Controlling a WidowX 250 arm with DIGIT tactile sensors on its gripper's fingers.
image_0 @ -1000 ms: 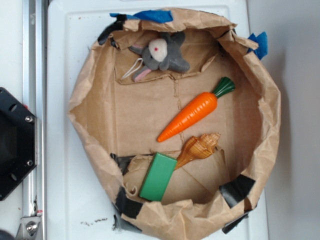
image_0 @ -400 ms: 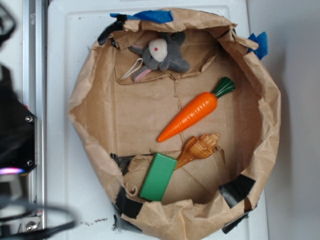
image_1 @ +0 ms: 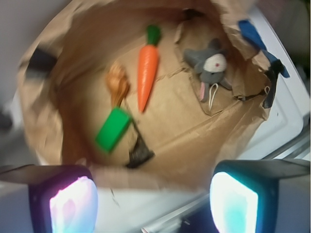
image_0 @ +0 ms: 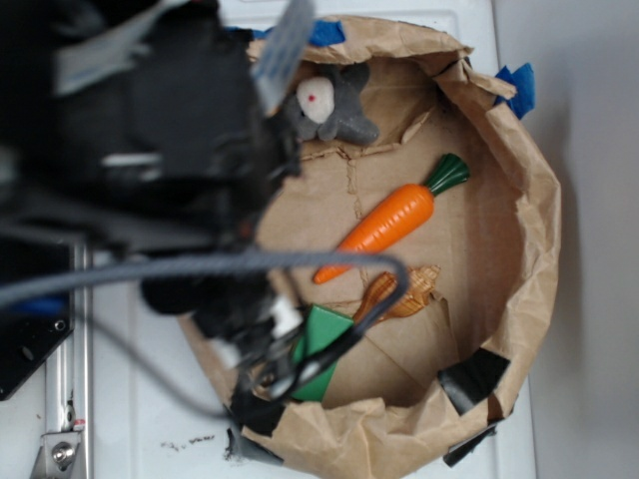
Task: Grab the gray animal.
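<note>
The gray animal (image_0: 331, 100), a small plush with a white muzzle and red nose, lies at the far edge inside the brown paper bag (image_0: 529, 200). In the wrist view the gray animal (image_1: 212, 65) lies at the upper right, pink ear downward. My gripper (image_1: 153, 201) is open and empty, with its fingers (image_1: 73, 206) at the bottom of the frame over the bag's near rim and the white table, well short of the toy. In the exterior view my arm (image_0: 180, 140) is a dark blur over the bag's left side, and I cannot make out the jaws there.
An orange carrot (image_0: 389, 220) lies in the bag's middle, with a tan seashell (image_0: 404, 292) and a green block (image_0: 321, 344) below it, partly behind my cables. Blue tape (image_0: 514, 85) and black tape (image_0: 474, 377) mark the bag's raised rim. A metal rail (image_0: 78, 399) runs along the left.
My arm has swung in from the left and now covers the bag's left side. The animal, carrot, shell and block have not moved.
</note>
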